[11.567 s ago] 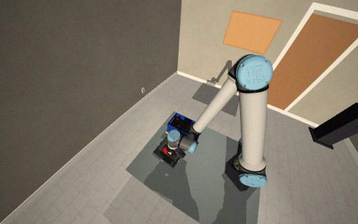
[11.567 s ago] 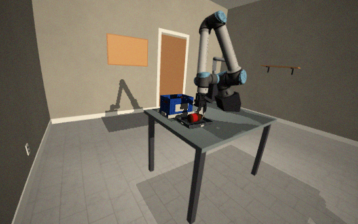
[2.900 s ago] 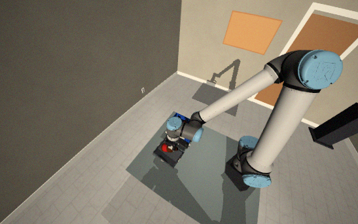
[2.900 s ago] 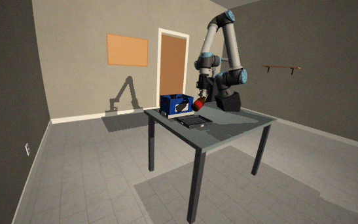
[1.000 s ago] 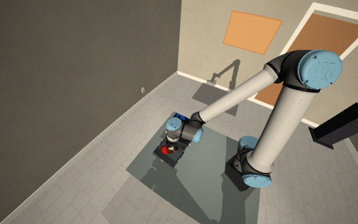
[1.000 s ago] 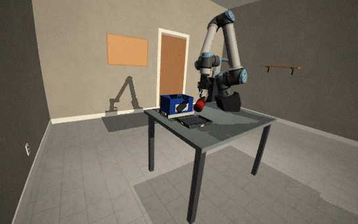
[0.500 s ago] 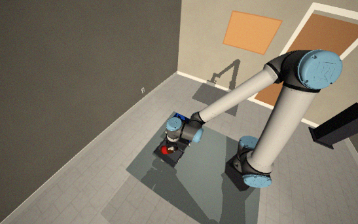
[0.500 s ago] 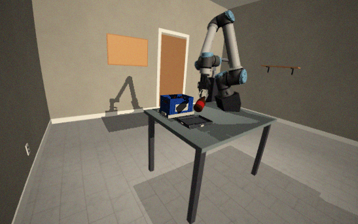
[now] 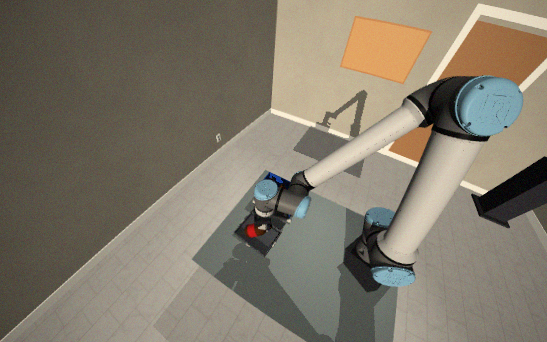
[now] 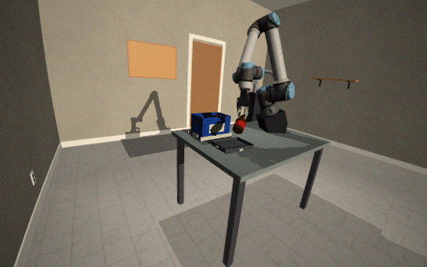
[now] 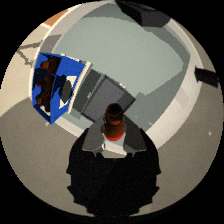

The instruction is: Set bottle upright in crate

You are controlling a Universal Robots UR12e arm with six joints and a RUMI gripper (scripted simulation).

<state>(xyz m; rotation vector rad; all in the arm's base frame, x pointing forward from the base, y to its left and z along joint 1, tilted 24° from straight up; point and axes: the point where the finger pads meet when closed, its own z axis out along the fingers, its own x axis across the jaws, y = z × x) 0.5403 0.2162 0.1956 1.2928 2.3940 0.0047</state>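
Observation:
My gripper (image 10: pixel 242 112) (image 11: pixel 114 114) is shut on a bottle (image 9: pixel 255 230) (image 10: pixel 239 125) (image 11: pixel 114 126) with a red body and a dark neck. It holds the bottle in the air, hanging tilted, above the dark flat tray (image 9: pixel 266 243) (image 10: pixel 233 145) (image 11: pixel 102 97). The blue crate (image 9: pixel 274 178) (image 10: pixel 204 124) (image 11: pixel 42 70) stands just beyond the tray on the table (image 10: pixel 272 150). Dark bottles show inside the crate in the wrist view. In the top view the arm's wrist hides most of the crate.
The arm's base (image 10: pixel 272 119) stands at the table's back right. Tray and crate sit near the table's left edge. A shelf (image 10: pixel 335 80) hangs on the right wall.

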